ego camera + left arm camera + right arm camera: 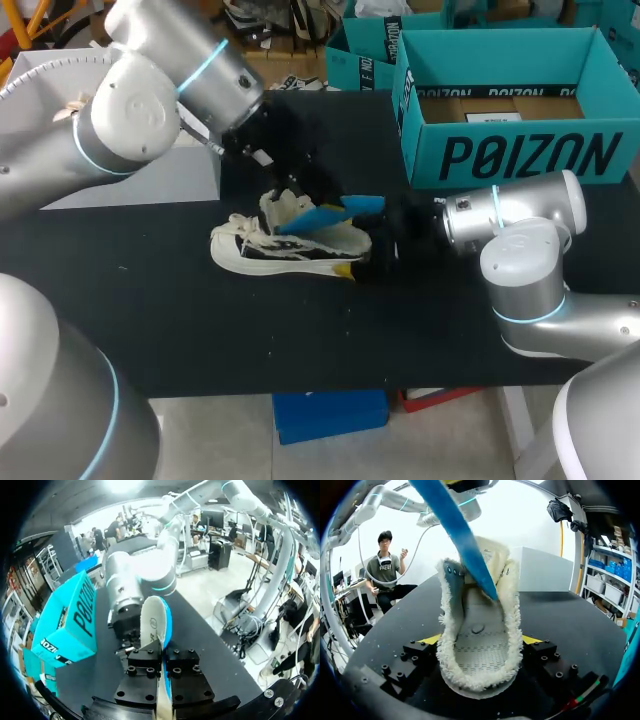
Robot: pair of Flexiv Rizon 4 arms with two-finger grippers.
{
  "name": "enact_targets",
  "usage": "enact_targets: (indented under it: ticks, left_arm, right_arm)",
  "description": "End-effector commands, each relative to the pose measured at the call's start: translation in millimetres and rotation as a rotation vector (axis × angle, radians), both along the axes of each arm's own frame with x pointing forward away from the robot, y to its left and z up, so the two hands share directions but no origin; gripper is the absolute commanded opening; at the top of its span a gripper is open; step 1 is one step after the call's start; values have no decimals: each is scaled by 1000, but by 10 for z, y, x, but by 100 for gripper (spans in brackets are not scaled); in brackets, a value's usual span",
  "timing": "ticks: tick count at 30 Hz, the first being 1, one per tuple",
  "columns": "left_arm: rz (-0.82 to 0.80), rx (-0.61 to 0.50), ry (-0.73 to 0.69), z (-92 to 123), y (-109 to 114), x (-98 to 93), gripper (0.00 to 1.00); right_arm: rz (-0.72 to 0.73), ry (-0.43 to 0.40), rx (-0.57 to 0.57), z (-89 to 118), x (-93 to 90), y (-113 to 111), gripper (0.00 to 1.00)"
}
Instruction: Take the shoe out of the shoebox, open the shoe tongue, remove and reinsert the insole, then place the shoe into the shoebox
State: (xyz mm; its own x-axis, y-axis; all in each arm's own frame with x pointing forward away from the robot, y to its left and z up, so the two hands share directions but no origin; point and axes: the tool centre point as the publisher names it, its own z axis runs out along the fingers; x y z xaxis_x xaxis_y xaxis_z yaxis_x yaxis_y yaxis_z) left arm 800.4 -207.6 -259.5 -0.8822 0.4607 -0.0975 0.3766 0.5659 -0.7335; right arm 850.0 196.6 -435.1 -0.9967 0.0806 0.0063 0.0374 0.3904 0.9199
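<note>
While the right gripper (480, 647) clamps the heel of the shoe (285, 248) between its fingers, the left gripper (162, 675) pinches a blue insole (335, 212), whose far end sits inside the shoe's opening. The shoe lies near the middle of the table (150, 320), toe toward 9 o'clock. The shoebox (520, 155) stands open at 2 o'clock from it.

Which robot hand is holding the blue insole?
The left hand. It pinches the blue insole, which sticks up out of the shoe. The right hand grips the shoe's heel instead.
</note>
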Motion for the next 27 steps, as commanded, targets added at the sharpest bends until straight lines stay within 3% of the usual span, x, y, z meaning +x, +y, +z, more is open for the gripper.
enact_targets:
  ticks: [1,13,27]
  left_arm:
    - [-30,-64,30,177,70,-28,0]
    - [-208,-274,187,497,-66,-317,0]
    - [-191,-406,273,679,-18,-453,0]
  right_arm:
    - [-1,0,0,-31,-4,11,0]
    - [-1,0,0,-31,-4,11,0]
    - [-1,0,0,-31,-4,11,0]
